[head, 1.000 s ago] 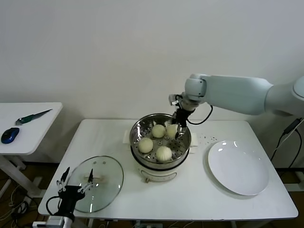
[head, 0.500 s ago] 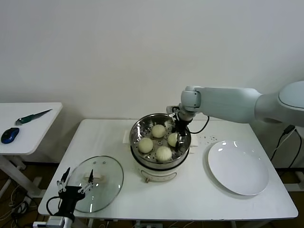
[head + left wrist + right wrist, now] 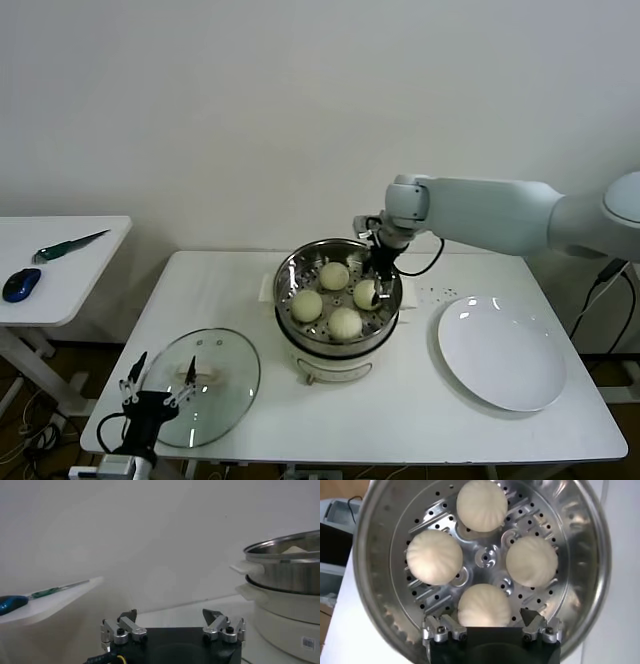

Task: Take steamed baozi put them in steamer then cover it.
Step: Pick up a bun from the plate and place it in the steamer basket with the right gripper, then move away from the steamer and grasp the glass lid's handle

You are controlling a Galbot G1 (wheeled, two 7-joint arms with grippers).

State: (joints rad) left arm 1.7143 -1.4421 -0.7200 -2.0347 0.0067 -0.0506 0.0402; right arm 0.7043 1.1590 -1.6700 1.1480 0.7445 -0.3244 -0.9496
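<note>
Waiting at the tabletop's (image 3: 420, 420) near-left edge, the left tool (image 3: 158, 391) sits released beside the cover (image 3: 205, 385), likely ready to lift it. All four baozi (image 3: 482, 605) lie in the steamer (image 3: 292, 268). Right tool (image 3: 377, 287), released, hangs over the last bun. Plate (image 3: 503, 352) bare.

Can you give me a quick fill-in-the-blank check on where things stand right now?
1. The steamer holds ____ baozi.
2. The glass cover lies on the table near the ____ gripper.
3. The white plate holds ____ baozi.
4. The right gripper is open above the ____.

Missing words: four; left; no; steamer
</note>
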